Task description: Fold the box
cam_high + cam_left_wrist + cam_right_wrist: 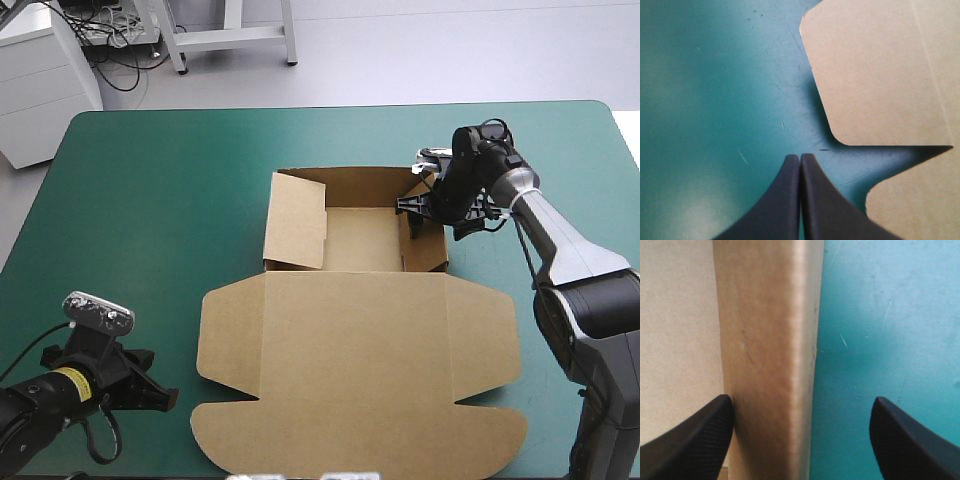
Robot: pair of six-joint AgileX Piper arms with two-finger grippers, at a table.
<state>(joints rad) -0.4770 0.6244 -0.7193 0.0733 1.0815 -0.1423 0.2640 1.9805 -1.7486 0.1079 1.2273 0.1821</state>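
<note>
The brown box lies mid-table. Its tray stands at the far side with walls raised, and the lid is spread flat toward the near edge. My right gripper is open astride the tray's right wall: one finger inside the tray, the other finger outside over the teal-green cover. My left gripper is shut near the table's front-left corner, just short of the lid's left flaps. In the left wrist view, my left gripper points at the notch between two rounded lid flaps.
The tray's left wall flap leans inward over the tray floor. Bare teal-green cover stretches left of the box and beyond its far wall. The table's right edge is close behind the right arm.
</note>
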